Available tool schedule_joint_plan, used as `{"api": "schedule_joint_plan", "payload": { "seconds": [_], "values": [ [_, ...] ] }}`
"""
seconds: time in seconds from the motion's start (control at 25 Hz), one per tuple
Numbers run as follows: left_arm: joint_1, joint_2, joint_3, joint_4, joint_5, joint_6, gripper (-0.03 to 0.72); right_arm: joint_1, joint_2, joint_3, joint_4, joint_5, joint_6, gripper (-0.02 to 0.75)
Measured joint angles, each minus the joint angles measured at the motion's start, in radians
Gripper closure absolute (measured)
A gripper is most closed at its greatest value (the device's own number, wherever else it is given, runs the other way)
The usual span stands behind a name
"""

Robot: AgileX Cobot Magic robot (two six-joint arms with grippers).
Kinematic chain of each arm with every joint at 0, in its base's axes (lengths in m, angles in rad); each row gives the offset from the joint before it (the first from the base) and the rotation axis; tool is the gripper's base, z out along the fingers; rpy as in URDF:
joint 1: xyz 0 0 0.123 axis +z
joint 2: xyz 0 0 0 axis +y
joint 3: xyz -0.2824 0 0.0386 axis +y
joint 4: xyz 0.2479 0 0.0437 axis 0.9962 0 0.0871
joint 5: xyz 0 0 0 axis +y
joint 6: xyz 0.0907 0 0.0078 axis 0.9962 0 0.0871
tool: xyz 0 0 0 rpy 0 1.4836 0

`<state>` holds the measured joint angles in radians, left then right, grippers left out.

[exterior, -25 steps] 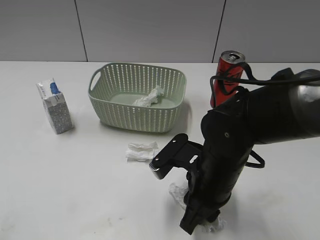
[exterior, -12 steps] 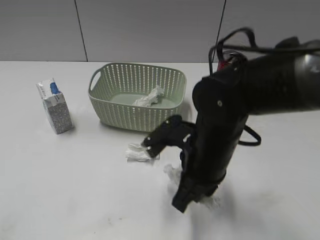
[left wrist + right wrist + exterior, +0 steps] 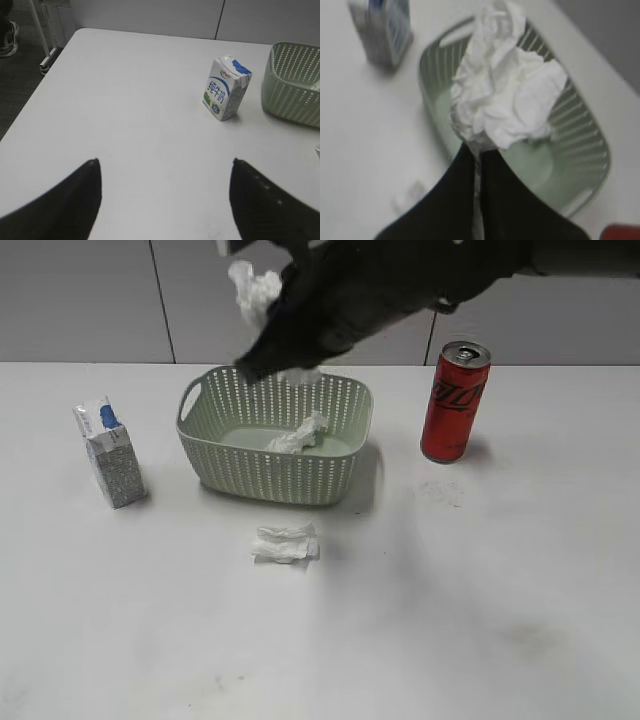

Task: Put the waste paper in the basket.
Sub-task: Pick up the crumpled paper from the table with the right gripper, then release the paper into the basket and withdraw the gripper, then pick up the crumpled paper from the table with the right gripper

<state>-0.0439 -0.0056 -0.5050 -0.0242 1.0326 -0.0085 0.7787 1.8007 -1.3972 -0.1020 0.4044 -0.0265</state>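
held wad: crumpled white tissue-paper wad (image 3: 505, 95) clamped in right gripper (image 3: 477, 150), now lifted off the table, above pale green perforated plastic basket (image 3: 275, 475)
change: arm swung from near table edge to over the basket; drop looks next
other wads: one in basket (image 3: 298, 433), one on table (image 3: 285, 543)
left gripper (image 3: 165, 195): spread, empty

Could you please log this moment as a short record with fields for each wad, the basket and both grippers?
held wad: pinched in right gripper, raised over basket
wad in basket: lies on basket floor
wad on table: in front of basket, apart from it
left gripper: open, holds nothing, over bare table
bystanders: carton, can
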Motion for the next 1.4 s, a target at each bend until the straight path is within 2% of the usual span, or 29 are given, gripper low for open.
{"api": "schedule_joint_plan", "payload": {
  "seconds": [0.16, 0.28, 0.36, 0.44, 0.52, 0.6, 0.64, 0.68, 0.88, 1.04, 1.2, 1.4],
  "values": [
    [0.000, 0.000, 0.000, 0.000, 0.000, -0.001, 0.097, -0.059, 0.054, -0.004, -0.010, -0.229, 0.066, 0.744],
    [0.000, 0.000, 0.000, 0.000, 0.000, -0.002, 0.097, -0.091, 0.129, -0.005, -0.004, -0.319, 0.076, 0.739],
    [0.000, 0.000, 0.000, 0.000, 0.000, 0.000, 0.097, -0.101, 0.178, -0.005, 0.007, -0.334, 0.079, 0.690],
    [0.000, 0.000, 0.000, 0.000, 0.000, -0.001, 0.097, -0.104, 0.220, -0.005, 0.035, -0.334, 0.079, 0.583],
    [0.000, 0.000, 0.000, 0.000, 0.000, 0.000, 0.097, -0.104, 0.246, -0.005, 0.080, -0.326, 0.079, 0.412],
    [0.000, 0.000, 0.000, 0.000, 0.000, 0.000, 0.097, -0.104, 0.258, -0.005, 0.113, -0.318, 0.079, 0.203],
    [0.000, 0.000, 0.000, 0.000, 0.000, -0.001, 0.097, -0.104, 0.261, -0.005, 0.123, -0.314, 0.079, 0.152],
    [0.000, 0.000, 0.000, 0.000, 0.000, -0.001, 0.097, -0.104, 0.261, -0.005, 0.127, -0.309, 0.079, 0.132],
    [0.000, 0.000, 0.000, 0.000, 0.000, -0.002, 0.097, -0.104, 0.248, -0.005, 0.135, -0.280, 0.079, 0.106],
    [0.000, 0.000, 0.000, 0.000, 0.000, -0.001, 0.097, -0.100, 0.174, -0.005, 0.136, -0.188, 0.077, 0.121],
    [0.000, 0.000, 0.000, 0.000, 0.000, 0.000, 0.097, -0.094, 0.070, -0.017, 0.151, 0.017, 0.067, 0.147],
    [0.000, 0.000, 0.000, 0.000, 0.000, -0.002, 0.097, -0.091, 0.020, -0.021, 0.328, 0.313, 0.067, 0.155]
  ]
}}
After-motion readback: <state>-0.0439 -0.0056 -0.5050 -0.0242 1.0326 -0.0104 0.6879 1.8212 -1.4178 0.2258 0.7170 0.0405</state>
